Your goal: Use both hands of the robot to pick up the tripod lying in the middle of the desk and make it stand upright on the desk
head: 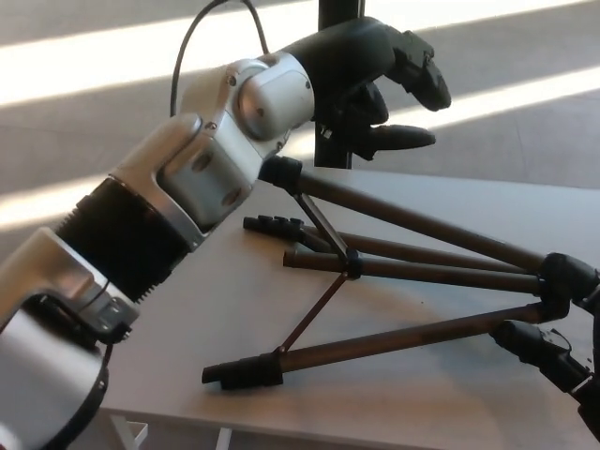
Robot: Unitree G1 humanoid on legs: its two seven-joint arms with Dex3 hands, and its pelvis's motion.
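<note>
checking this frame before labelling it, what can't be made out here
- Head view: the right robot hand is cut off by the right edge, so its grip on the tripod cannot be judged.
- Head view: the tripod's head end runs out of frame at the right edge.
- Head view: the far leg's foot is hidden behind the left arm.
- Head view: the near left corner of the desk is covered by that arm.
</note>
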